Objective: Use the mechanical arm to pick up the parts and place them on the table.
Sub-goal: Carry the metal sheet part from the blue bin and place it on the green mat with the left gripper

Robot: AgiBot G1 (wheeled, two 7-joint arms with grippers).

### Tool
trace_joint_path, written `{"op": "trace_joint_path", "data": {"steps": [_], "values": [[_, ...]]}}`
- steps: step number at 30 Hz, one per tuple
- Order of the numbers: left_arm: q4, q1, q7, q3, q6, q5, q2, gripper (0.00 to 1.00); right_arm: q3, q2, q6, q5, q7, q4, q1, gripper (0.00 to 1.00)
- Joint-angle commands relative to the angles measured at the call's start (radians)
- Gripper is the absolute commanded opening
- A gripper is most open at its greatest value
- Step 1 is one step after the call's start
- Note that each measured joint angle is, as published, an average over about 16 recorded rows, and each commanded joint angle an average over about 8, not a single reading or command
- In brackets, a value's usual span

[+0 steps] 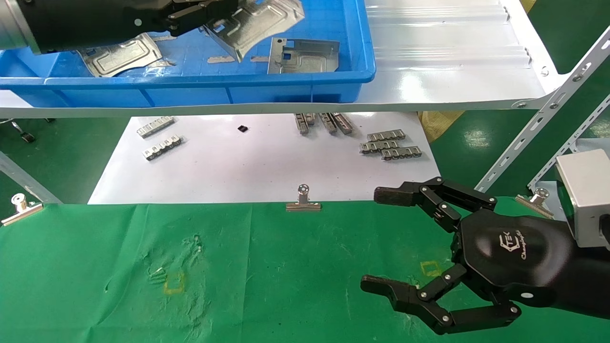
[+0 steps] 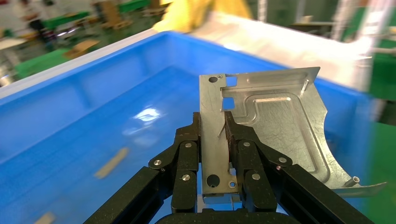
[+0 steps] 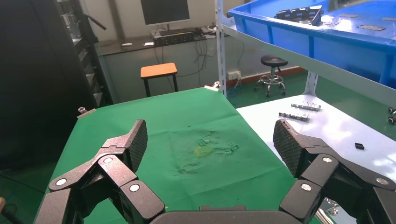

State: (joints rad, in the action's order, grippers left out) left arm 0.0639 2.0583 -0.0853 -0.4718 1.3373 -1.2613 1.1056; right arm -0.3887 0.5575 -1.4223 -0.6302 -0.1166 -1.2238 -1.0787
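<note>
A: Where is the left gripper [image 1: 195, 21]?

B: Up over the blue bin [image 1: 305, 81] on the white shelf [image 1: 452, 71]; its black fingers [image 2: 187, 158] are clamped from both sides on the bent edge flange of one stamped plate [image 2: 275, 126]; the plate stands out beyond the fingertips, lifted off the bin floor and tilted.

A: And the rest of the plate, relative to the fingers?

B: In the left wrist view the embossed panel spreads away to one side of the pinch, with square cut-outs just past the fingertips; a round hole sits in the flange between the two fingers.

A: Other parts?

B: Two lie flat on the bin floor; one plate [image 1: 121, 55] is under the left arm, behind the fingers; another plate [image 1: 305, 56] lies below and beyond the held one, apart from it.

A: The right gripper [image 1: 379, 238]?

B: High over the green cloth table [image 1: 262, 267], well apart from the left gripper; its fingers [image 3: 130, 140] are spread wide with nothing between them.

A: What lies ahead of it?

B: A white sheet [image 1: 238, 166] with small ridged strips [image 1: 391, 145] past its upper fingertip; a binder clip [image 1: 303, 200] grips the cloth edge off to its side; faint yellow marks [image 1: 174, 281] show on the cloth farther across.
</note>
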Motion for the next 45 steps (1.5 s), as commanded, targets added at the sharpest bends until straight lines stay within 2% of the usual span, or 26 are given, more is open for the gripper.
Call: {"op": "trace_joint_path", "data": {"steps": [1, 8, 14, 23, 28, 34, 40, 45], "values": [[0.006, 0.0, -0.01, 0.004, 0.055, 0.007, -0.01, 0.0, 0.0, 0.0, 0.0, 0.0, 0.0, 0.0, 0.0, 1.0], [0.049, -0.006, -0.052, 0.007, 0.233, 0.028, -0.052, 0.0, 0.0, 0.0, 0.0, 0.0, 0.0, 0.0, 0.0, 1.0], [0.201, -0.07, -0.07, -0.031, 0.271, 0.063, -0.112, 0.0, 0.0, 0.0, 0.0, 0.0, 0.0, 0.0, 0.0, 1.0], [0.623, -0.277, -0.056, -0.175, 0.269, 0.298, -0.324, 0.0, 0.0, 0.0, 0.0, 0.0, 0.0, 0.0, 0.0, 1.0], [0.736, -0.366, -0.137, -0.277, 0.26, 0.352, -0.419, 0.0, 0.0, 0.0, 0.0, 0.0, 0.0, 0.0, 0.0, 1.0], [0.684, -0.42, -0.331, -0.381, 0.24, 0.278, -0.439, 0.0, 0.0, 0.0, 0.0, 0.0, 0.0, 0.0, 0.0, 1.0], [0.535, -0.422, -0.5, -0.448, 0.223, 0.164, -0.399, 0.0, 0.0, 0.0, 0.0, 0.0, 0.0, 0.0, 0.0, 1.0], [0.423, -0.409, -0.592, -0.478, 0.226, 0.115, -0.36, 0.0, 0.0, 0.0, 0.0, 0.0, 0.0, 0.0, 0.0, 1.0]]}}
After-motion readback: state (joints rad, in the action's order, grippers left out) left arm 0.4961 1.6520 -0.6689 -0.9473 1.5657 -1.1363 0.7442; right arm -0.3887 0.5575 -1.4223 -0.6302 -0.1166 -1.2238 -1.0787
